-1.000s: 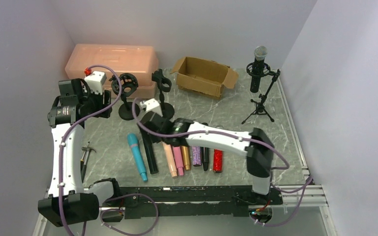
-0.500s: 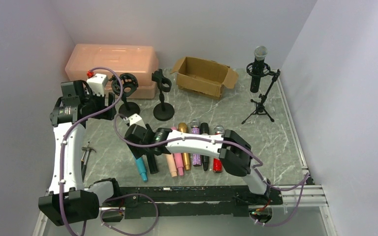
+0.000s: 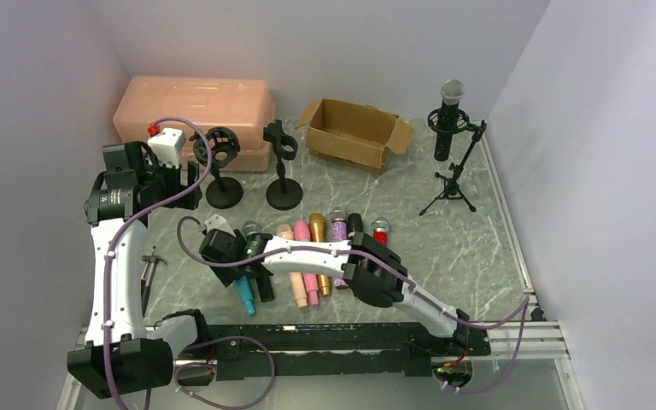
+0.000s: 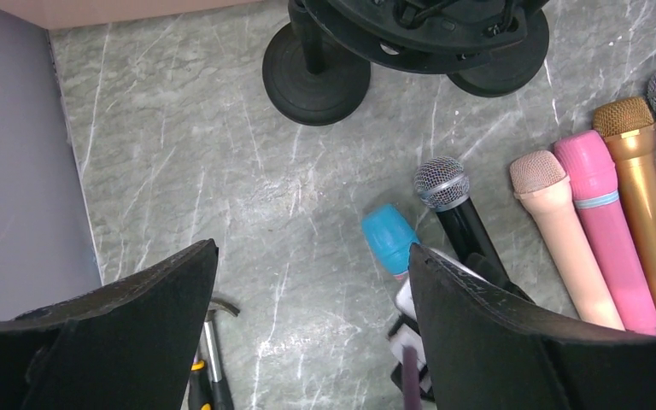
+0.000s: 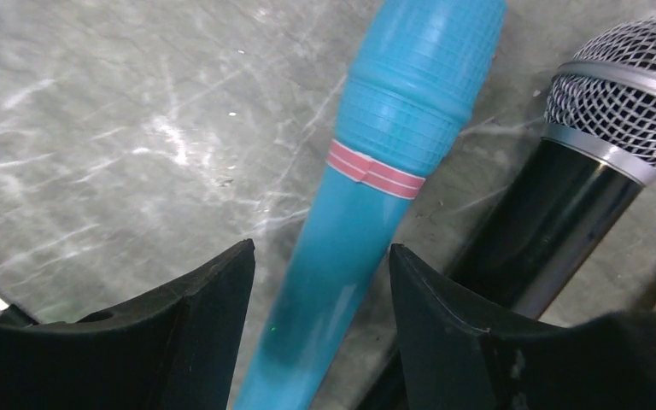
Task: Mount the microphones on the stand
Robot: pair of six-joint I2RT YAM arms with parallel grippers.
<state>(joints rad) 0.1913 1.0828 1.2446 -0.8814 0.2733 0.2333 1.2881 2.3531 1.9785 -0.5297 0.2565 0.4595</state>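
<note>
Several microphones lie in a row on the marble table: teal (image 3: 246, 299), black (image 3: 263, 286), peach (image 3: 295, 278), pink (image 3: 309, 256), gold (image 3: 318, 231), purple glitter (image 3: 339, 231), another black (image 3: 355, 225) and red glitter (image 3: 380, 231). My right gripper (image 3: 232, 269) is low over the teal microphone (image 5: 393, 154); its open jaws (image 5: 320, 273) straddle the teal handle without closing on it. The black microphone's mesh head (image 5: 606, 94) lies just to the right. Two desk stands (image 3: 224, 192) (image 3: 284, 196) stand behind the row. My left gripper (image 3: 186, 184) (image 4: 312, 256) hovers open and empty beside the left stand.
A tripod stand (image 3: 453, 184) at the back right holds a black microphone (image 3: 449, 115). A pink plastic box (image 3: 192, 107) and an open cardboard box (image 3: 354, 132) sit at the back. A hammer (image 3: 148, 269) (image 4: 209, 342) lies at the left, by the wall.
My right arm has swept left along the row, from over the black and peach microphones to the teal one, and come down around it. The left arm has barely moved.
</note>
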